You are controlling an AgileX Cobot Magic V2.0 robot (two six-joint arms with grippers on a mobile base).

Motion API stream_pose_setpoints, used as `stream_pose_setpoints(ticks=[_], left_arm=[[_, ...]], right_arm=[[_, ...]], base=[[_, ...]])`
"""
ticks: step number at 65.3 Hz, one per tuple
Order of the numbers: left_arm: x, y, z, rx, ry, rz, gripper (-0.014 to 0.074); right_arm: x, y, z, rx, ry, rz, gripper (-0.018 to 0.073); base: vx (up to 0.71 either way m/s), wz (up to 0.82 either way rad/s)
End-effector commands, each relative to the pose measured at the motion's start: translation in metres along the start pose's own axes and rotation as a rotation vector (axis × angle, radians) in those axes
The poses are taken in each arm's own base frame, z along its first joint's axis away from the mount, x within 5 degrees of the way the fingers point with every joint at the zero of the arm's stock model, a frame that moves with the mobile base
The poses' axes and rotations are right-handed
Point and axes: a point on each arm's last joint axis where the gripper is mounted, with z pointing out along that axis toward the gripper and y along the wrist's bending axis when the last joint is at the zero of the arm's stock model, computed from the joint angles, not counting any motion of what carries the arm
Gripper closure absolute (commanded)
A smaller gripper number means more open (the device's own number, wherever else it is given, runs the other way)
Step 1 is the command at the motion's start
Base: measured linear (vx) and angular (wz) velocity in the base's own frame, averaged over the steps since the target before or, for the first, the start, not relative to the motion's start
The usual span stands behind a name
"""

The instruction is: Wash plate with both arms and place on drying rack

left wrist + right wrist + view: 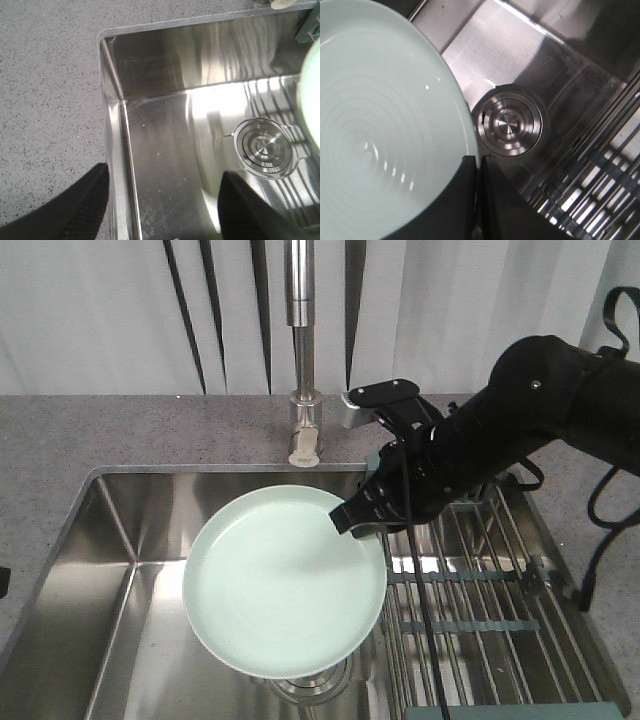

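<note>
Plate: the plate point(285, 580) is hanging face-up in the air over the middle of the sink point(120, 540). It is staying clear of the basin floor, and its right edge is reaching just beside the drying rack point(480, 580).
Right hand: the right hand point(365, 520) is pinching the plate's far-right rim, its two fingers pressed together on the edge.
Left hand: the left hand point(165, 200) is showing only in its own wrist view, with its fingers spread wide and gripping nothing. It is hovering over the sink's left wall, one finger over the speckled desk point(45, 100) and the other over the basin.
Drying rack: the rack is lying across the right end of the sink, with the right arm point(560, 400) reaching in above it.
Drain: the drain point(509, 122) is sitting in the basin floor beneath the plate's near edge.
Faucet: the faucet point(303, 340) is standing on the desk at the sink's far side, beyond the plate.
</note>
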Motion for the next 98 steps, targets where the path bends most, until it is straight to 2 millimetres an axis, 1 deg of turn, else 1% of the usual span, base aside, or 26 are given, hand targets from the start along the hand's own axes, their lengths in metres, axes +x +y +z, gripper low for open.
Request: stream_pose_setpoints(ticks=[1,5,11,20,27,33,41,48,58,66,73,83,92,98], left_arm=[[-0.012,-0.001,-0.006,0.011,-0.089,-0.006,0.0157],[-0.012,-0.001,-0.006,0.011,-0.089,-0.006,0.0157],[-0.012,-0.001,-0.006,0.011,-0.089,-0.006,0.0157],[-0.012,-0.001,-0.006,0.011,-0.089,-0.006,0.0157],[-0.012,-0.001,-0.006,0.011,-0.089,-0.006,0.0157],[-0.012,-0.001,-0.006,0.011,-0.089,-0.006,0.0157],[-0.012,-0.001,-0.006,0.011,-0.089,-0.006,0.0157],[-0.012,-0.001,-0.006,0.011,-0.089,-0.006,0.0157],[-0.012,-0.001,-0.006,0.011,-0.089,-0.006,0.0157],[-0.012,-0.001,-0.006,0.011,-0.089,-0.006,0.0157],[-0.012,-0.001,-0.006,0.011,-0.089,-0.006,0.0157],[-0.012,-0.001,-0.006,0.011,-0.089,-0.006,0.0157],[-0.012,-0.001,-0.006,0.011,-0.089,-0.006,0.0157],[-0.012,-0.001,-0.006,0.011,-0.089,-0.006,0.0157]], right_arm=[[-0.024,0.005,-0.019,-0.004,-0.112,-0.024,0.0564],[-0.034,0.002,-0.018,0.0,-0.126,-0.027,0.0564],[-0.046,-0.008,-0.022,0.01,-0.147,-0.006,0.0564],[-0.052,-0.028,-0.032,0.03,-0.159,0.037,0.0564],[-0.049,-0.044,-0.04,0.05,-0.16,0.074,0.0564],[-0.043,-0.054,-0.043,0.057,-0.133,0.099,0.0564],[-0.03,-0.058,-0.047,0.082,-0.148,0.126,0.0564],[-0.011,-0.06,-0.052,0.11,-0.162,0.153,0.0564],[0.013,-0.051,-0.055,0.121,-0.16,0.164,0.0564],[0.026,-0.043,-0.056,0.108,-0.159,0.179,0.0564],[0.036,-0.028,-0.054,0.1,-0.157,0.179,0.0564],[0.042,-0.009,-0.044,0.07,-0.137,0.174,0.0564],[0.038,0.013,-0.036,0.036,-0.141,0.148,0.0564],[0.036,0.023,-0.033,0.023,-0.159,0.139,0.0564]], base=[[0.0,0.0],[0.0,0.0],[0.0,0.0],[0.0,0.0],[0.0,0.0],[0.0,0.0],[0.0,0.0],[0.0,0.0],[0.0,0.0],[0.0,0.0],[0.0,0.0],[0.0,0.0],[0.0,0.0],[0.0,0.0]])
